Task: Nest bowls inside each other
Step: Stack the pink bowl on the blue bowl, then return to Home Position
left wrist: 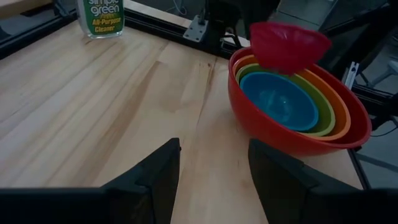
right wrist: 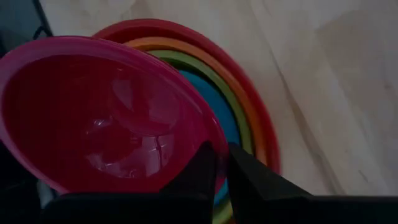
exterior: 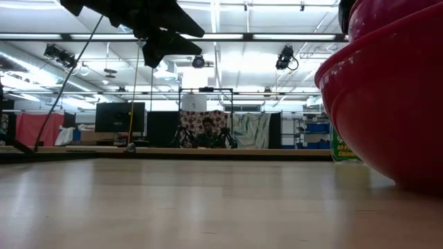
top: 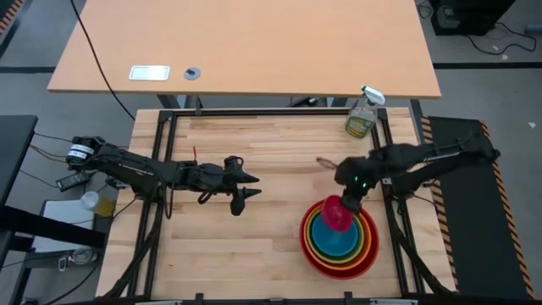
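Pale wood tabletop [top: 254, 254], black frame round it, a second desk beyond; the low view looks into a lit workshop with a person seated far back.

Right gripper [right wrist: 222, 163]: fingers pressed nearly together on the rim of the magenta-pink bowl [right wrist: 106, 112], pinching the thin wall. Bowl held above the stack, tilted, mouth facing the wrist camera. Judgement: a rim pinch is the only hold a smooth round bowl offers, and the tilt follows from gripping one edge.

Directly below, on the table's right-front part: blue bowl [left wrist: 280, 99] inside the lime green bowl [left wrist: 320, 106], inside the orange bowl [left wrist: 342, 112], inside the red bowl [left wrist: 298, 140]. Largest outermost, so each sits low and stable. Pink one is clear of the blue in the left wrist view; not yet seated.

Left gripper [top: 246, 188]: fingers spread, holding nothing, waiting above the table's middle, well apart from the stack and pointed toward it.

Spray bottle [top: 364, 114], green label, at the far right edge, out of the way.

Count: bowls five, four nested, one in the air. Bottles one. Arms two.
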{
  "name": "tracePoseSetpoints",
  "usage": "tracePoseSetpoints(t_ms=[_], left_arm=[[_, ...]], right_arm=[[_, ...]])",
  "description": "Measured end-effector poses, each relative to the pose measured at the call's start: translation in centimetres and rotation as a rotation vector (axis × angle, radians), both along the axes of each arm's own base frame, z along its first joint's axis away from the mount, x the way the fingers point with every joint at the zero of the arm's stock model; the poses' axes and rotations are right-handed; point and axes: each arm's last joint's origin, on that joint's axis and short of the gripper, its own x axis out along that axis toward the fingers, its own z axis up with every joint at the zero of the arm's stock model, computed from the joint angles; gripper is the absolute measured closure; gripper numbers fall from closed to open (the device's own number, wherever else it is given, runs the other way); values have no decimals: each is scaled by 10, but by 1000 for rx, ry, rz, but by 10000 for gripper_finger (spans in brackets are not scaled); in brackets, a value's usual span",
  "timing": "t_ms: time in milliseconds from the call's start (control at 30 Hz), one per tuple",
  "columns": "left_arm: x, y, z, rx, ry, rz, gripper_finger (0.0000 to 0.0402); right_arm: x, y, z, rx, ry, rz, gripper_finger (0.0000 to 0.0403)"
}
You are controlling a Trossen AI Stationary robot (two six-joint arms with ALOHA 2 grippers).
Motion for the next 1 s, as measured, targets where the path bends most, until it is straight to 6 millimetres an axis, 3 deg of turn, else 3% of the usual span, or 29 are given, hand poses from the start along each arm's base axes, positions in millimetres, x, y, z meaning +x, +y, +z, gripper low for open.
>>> tracePoseSetpoints(t_ms=[200, 367, 700, 1000], left_arm=[[0, 0, 0, 6, -1, -2, 209], [0, 0, 0, -4, -2, 0, 209], [0, 0, 0, -11, -4, 2, 209], [-5, -1, 6, -23, -20, -1, 209]], right_arm=[[17, 33, -15, -48, 44, -40, 363], [18, 56, -32, -108, 158, -60, 363], [21, 83, -56, -149, 295, -105, 361], [21, 83, -54, -108, 303, -126, 276]])
